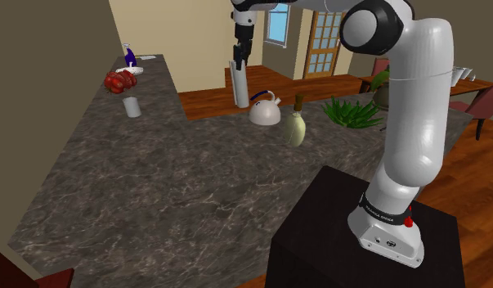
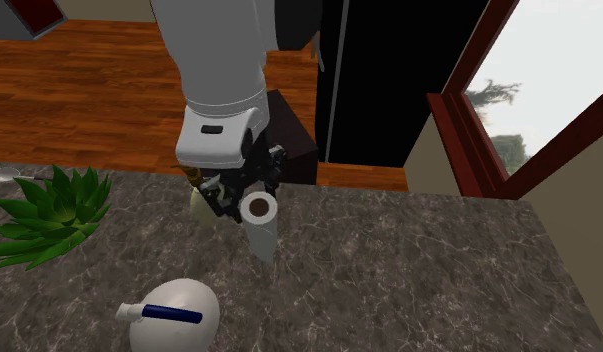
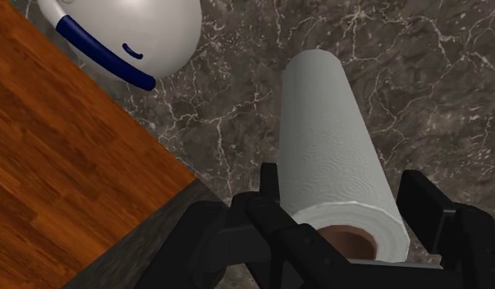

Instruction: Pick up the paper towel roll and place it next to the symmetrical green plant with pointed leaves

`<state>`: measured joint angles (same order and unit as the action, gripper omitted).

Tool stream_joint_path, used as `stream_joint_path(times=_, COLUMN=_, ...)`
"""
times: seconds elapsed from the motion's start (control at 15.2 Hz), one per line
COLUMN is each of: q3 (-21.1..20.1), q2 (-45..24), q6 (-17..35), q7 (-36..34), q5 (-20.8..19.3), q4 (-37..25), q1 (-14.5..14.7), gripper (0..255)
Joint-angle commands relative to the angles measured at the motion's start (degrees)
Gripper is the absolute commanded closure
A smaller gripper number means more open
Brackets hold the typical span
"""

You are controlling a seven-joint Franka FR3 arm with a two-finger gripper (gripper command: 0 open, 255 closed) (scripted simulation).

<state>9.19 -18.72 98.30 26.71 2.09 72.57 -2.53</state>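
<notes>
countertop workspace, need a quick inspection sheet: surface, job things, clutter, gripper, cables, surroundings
surface: dark veined stone countertop
job's things: paper towel roll, upright near the counter's edge; green plant with pointed leaves, apart from it, beyond the kettle and the bottle
clutter: white kettle with blue handle; pale bottle; grey cup; red round items
gripper: gripper at the roll's top end, one finger on each side, apparently clasping it
cables: nothing seen
surroundings: wood floor; window; glazed door; dark stand
</notes>
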Motion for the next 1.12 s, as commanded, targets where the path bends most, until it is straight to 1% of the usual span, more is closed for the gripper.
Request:
stream_joint_path(times=0.0, q3=0.01, q2=-0.5, q6=-1.87, q7=0.0, q5=0.07, q4=-2.35, q1=-0.09, gripper=255)
stream_joint_path(times=0.53, q3=0.04, q2=-3.84, q6=-9.72, q7=0.18, q5=0.64, q4=-13.53, q1=-0.81, gripper=255)
stream_joint_path(times=0.79, q3=1.33, q2=2.25, q6=-7.73, q7=4.2, q5=0.57, q4=-5.49, q1=-3.13, gripper=255)
stream_joint_path(times=1.06, q3=2.88, q2=6.76, q6=-6.9, q7=8.49, q5=0.63, q4=-0.15, q1=-5.64, gripper=255)
